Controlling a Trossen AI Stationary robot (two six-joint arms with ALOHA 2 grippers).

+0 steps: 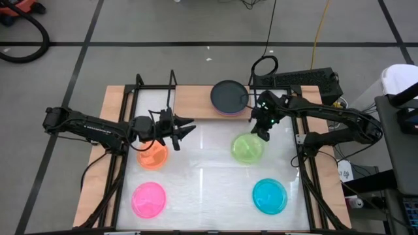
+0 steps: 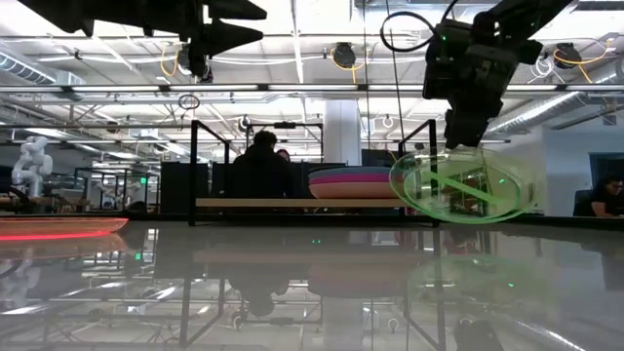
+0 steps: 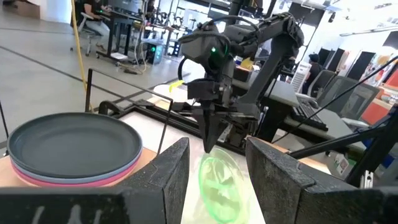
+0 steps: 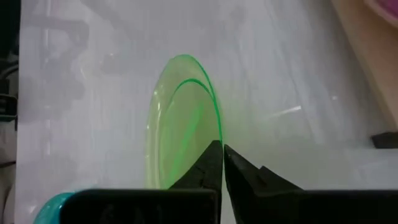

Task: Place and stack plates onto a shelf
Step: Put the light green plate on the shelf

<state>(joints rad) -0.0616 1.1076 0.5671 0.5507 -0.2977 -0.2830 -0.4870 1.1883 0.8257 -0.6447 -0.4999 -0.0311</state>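
My right gripper (image 1: 262, 135) is shut on a translucent green plate (image 1: 247, 148) over the table's right middle, in front of the shelf (image 1: 196, 101). A stack of plates (image 1: 229, 96) with a dark one on top rests flat on the shelf's wooden board; pink layers show beneath it (image 3: 74, 146). My left gripper (image 1: 186, 128) is open in the air, just right of the orange plate (image 1: 153, 155). The orange, hot pink (image 1: 149, 199) and cyan (image 1: 270, 196) plates lie flat on the table. My right gripper (image 4: 222, 149) pinches the green plate's rim (image 4: 214, 134) between its two fingers, one finger on each face. The fingers come from above, pointing down. The plate (image 2: 463, 185) hangs tilted below them, lifted clear of the table.
Black wire uprights (image 1: 139, 81) stand at the shelf's ends and black frame rails (image 1: 307, 176) run along both sides of the white table. The board's left half (image 1: 157, 101) is bare. People sit in the room beyond (image 2: 261, 166).
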